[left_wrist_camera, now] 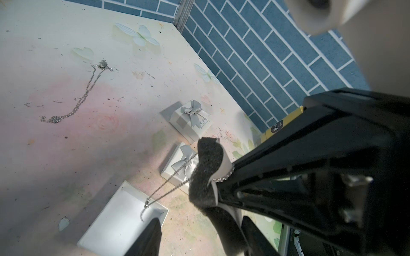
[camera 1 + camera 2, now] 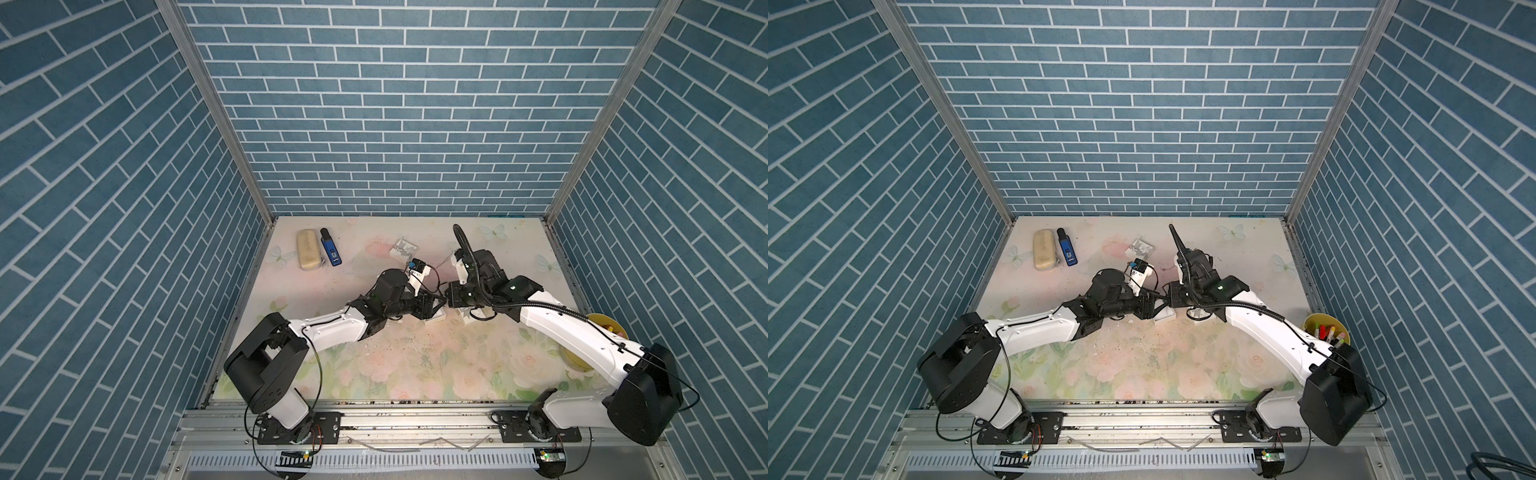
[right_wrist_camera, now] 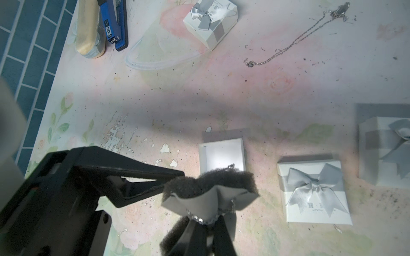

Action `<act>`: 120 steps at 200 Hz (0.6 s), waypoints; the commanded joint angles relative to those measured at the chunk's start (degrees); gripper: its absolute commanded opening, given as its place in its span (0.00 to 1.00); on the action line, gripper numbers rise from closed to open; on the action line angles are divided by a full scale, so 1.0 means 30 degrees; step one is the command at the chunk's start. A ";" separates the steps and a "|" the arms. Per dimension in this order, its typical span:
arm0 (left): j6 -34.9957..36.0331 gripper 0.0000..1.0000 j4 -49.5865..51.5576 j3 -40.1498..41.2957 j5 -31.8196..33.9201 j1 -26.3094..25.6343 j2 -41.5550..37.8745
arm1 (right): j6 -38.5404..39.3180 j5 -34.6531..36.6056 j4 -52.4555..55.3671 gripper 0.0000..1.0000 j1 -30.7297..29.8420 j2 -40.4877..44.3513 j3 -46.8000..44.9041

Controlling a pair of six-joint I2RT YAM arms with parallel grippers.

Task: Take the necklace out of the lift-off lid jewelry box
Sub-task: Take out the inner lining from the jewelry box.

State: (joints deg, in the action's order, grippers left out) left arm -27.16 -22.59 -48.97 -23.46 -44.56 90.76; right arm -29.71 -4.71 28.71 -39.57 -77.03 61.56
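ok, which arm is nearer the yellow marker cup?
Right. The right arm passes right beside the yellow cup; the left arm is well away on the opposite side.

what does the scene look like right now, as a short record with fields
right end effector: shut on the foam insert, held above the box base
necklace: wrapped round the insert, chain end hanging over the base
box base: open, white inside
lid: bow up, on the table beside the base
left end effector: open, tips at the insert's edge
extras: second necklace lying loose; near closed box by the lid; far closed box
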 commanded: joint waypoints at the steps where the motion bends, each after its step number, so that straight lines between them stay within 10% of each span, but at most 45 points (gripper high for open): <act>1: 0.0146 0.54 -0.0085 -0.0464 -0.0161 -0.0090 0.0302 | -0.0203 -0.0561 0.0069 0.00 0.0007 -0.0161 0.0659; 50: 0.0357 0.10 -0.0128 -0.0372 0.0010 -0.0086 0.0352 | -0.0203 -0.0398 0.0069 0.00 0.0003 -0.0048 0.0609; 95: 0.0863 0.00 -0.0392 0.0523 0.1017 -0.0109 -0.0346 | -0.0434 -0.0787 -0.0244 0.00 0.0037 0.0029 0.0340; 120: 0.1245 0.00 -0.1066 0.1350 0.1722 -0.0097 -0.0776 | -0.0612 -0.0882 -0.0590 0.18 0.0023 0.0240 0.0188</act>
State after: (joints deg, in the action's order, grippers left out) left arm -25.45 -24.91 -47.75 -22.68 -45.17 89.80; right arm -30.11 -5.93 27.97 -39.53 -77.06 61.56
